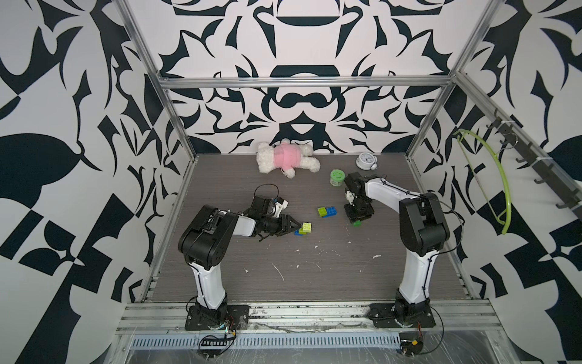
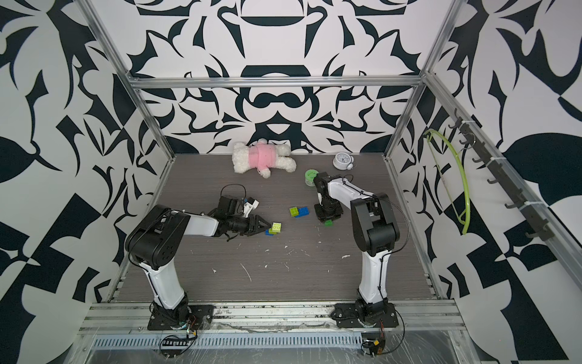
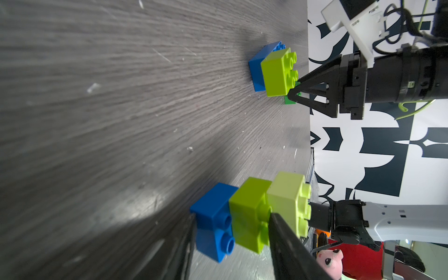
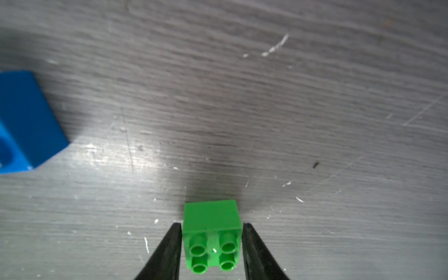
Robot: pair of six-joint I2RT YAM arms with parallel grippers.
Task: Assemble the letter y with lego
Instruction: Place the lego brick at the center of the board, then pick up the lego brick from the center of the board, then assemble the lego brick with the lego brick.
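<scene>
While the left gripper (image 1: 298, 225) lies nearly level over the table (image 1: 315, 283), left of centre, its jaws are clamped one above the other on the stepped stack (image 3: 252, 215). In that stack the small blue brick (image 3: 213, 225) is lowest, a lime green brick (image 3: 244, 211) sits on it, and the pale yellow brick (image 3: 288, 201) is on top, each offset from the one below.

At table centre the wide blue brick (image 1: 330, 211) carries a second lime brick (image 1: 322, 211) on its left end, studs up. Toward the right edge from that pair, near but not touching, the dark green brick (image 4: 212, 230) stands on the table, studs up.

The right gripper (image 4: 211, 224) points straight down over it. Its fingers (image 4: 169, 249) flank two sides with a sliver of gap each: jaws apart, not gripping.
</scene>
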